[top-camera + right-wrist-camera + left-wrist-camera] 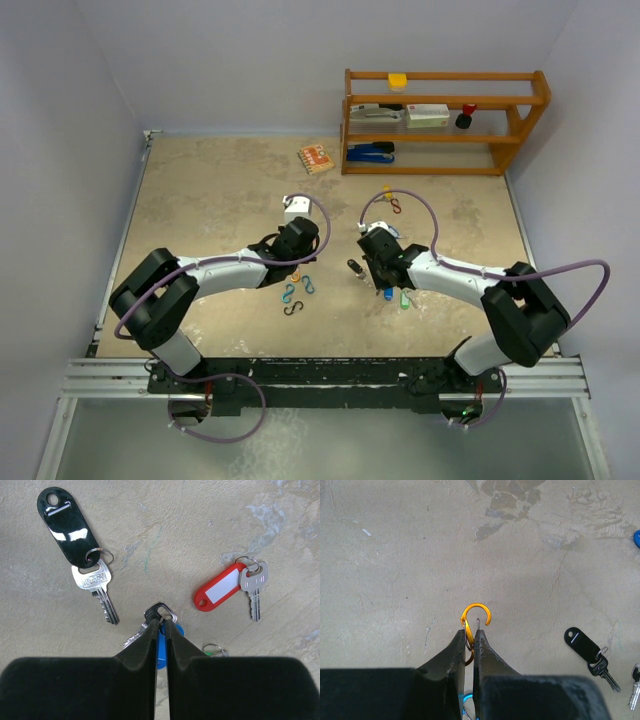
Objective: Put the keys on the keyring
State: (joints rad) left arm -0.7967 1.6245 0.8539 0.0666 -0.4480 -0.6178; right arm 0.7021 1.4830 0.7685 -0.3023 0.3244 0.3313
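The left end effector, its dark fingers filling the foreground of its wrist view, was clenched on a thin metal ring, apparently the keyring for this job. The keyring poked past the fingertips and carried nothing. The right end effector was likewise closed, pinching the metal ring of the blue-tagged key, whose tag showed between and under the fingers. That key sat low over the tabletop, though whether it was lifted or resting could not be told. Just beyond it, 2 keys lay loose and flat, well apart from each other: the black-tagged key to the left and the red-tagged key to the right. From overhead, the 2 arms reached toward mid-tabletop with a gap between their tips, so keyring and key were not yet together. Judged from these views, no key had been threaded. The task stood at its opening step, with 1 key gripped, the keyring to be met, and the other keys all left to collect.
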